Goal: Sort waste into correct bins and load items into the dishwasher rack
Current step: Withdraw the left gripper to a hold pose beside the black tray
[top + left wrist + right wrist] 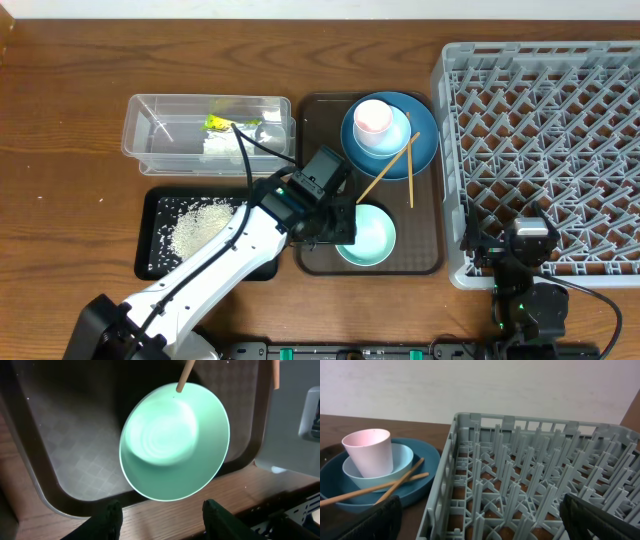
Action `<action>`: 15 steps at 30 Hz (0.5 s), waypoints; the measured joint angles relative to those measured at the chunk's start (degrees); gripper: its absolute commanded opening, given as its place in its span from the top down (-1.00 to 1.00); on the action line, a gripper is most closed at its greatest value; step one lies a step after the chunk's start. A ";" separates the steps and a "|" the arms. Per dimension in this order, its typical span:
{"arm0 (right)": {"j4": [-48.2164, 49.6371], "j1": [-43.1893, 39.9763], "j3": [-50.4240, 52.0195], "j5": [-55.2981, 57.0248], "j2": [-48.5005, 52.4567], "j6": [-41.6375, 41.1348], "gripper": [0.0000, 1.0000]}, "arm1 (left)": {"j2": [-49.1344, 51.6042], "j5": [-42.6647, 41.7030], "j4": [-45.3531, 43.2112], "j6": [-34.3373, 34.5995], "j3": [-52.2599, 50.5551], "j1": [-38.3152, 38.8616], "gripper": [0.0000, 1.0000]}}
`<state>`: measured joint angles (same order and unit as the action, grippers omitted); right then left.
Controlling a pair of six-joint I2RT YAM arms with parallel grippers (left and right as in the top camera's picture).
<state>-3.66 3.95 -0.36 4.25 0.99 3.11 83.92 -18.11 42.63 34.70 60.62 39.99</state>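
A mint-green bowl (368, 236) (175, 442) lies at the near end of the brown serving tray (320, 150). My left gripper (338, 228) (162, 516) stands open at the bowl's left rim, nothing between its fingers. On the blue plate (425, 145) (427, 475) sits the pale-blue bowl (402, 457) with the pink cup (373, 118) (370, 452) inside. The chopsticks (395, 165) (380, 487) lean off the plate. My right gripper (510, 232) (482, 520) hangs wide open over the near-left corner of the grey dishwasher rack (545, 130) (530, 460).
The clear tub (150, 135) at the back left holds the white tissue (222, 148) and the yellow-green wrapper (217, 123). In front of it, the flat black tray (150, 260) carries scattered rice (200, 225). The left arm reaches across this tray.
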 measured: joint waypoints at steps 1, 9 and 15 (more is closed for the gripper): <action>0.00 0.00 0.00 0.02 0.00 0.00 -0.99 | 0.00 0.00 -0.20 0.00 0.00 -0.02 -0.11; 0.00 0.00 0.00 0.02 0.02 0.00 -0.98 | 0.00 0.26 -0.55 0.00 0.00 -0.52 -0.10; 0.22 0.00 0.00 0.04 0.00 0.00 -0.98 | -0.87 0.22 -0.39 -0.24 0.00 -7.34 -0.10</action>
<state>-3.44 3.95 -0.36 4.29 0.99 3.11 83.05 -17.89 42.24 34.46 60.62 32.64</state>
